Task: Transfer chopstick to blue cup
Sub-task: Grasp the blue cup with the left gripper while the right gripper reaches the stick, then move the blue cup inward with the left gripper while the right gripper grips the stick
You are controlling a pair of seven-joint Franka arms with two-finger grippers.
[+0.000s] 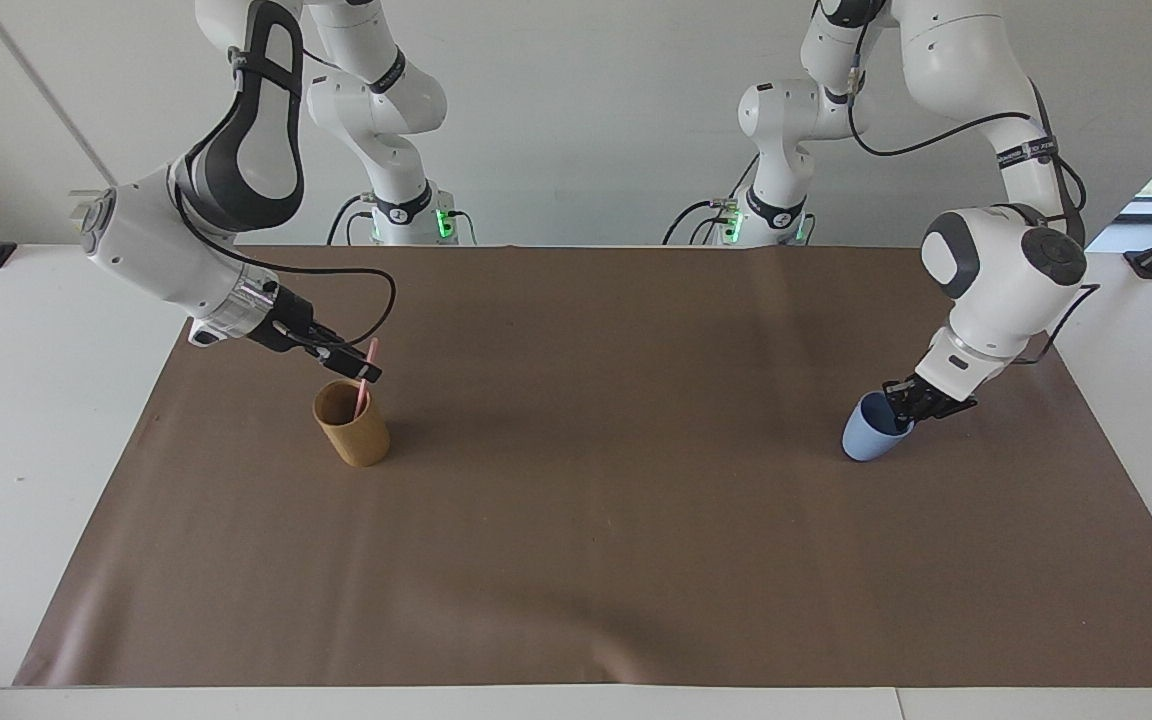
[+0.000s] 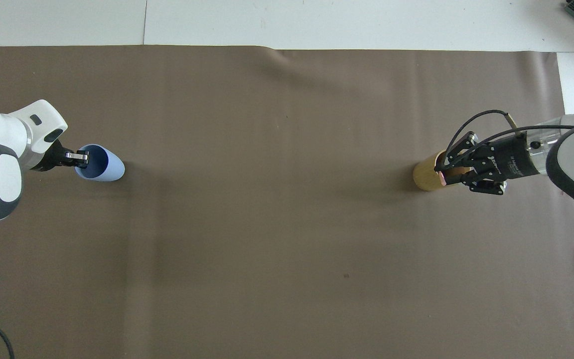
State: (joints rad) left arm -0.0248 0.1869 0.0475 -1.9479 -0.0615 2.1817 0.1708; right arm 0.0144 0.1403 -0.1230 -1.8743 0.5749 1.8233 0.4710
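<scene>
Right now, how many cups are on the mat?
2. The tan cup stands toward the right arm's end, holding the chopstick; the blue cup sits upright toward the left arm's end. None looks hidden.

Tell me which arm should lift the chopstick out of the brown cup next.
The right. Its gripper is already at the chopstick, just above the brown cup it stands in. The left gripper is at the rim of the blue cup, at the table's other end.

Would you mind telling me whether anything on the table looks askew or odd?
Nothing looks askew: the blue cup is upright, with the left end effector shut on its rim. The chopstick stands normally in the tan cup.
</scene>
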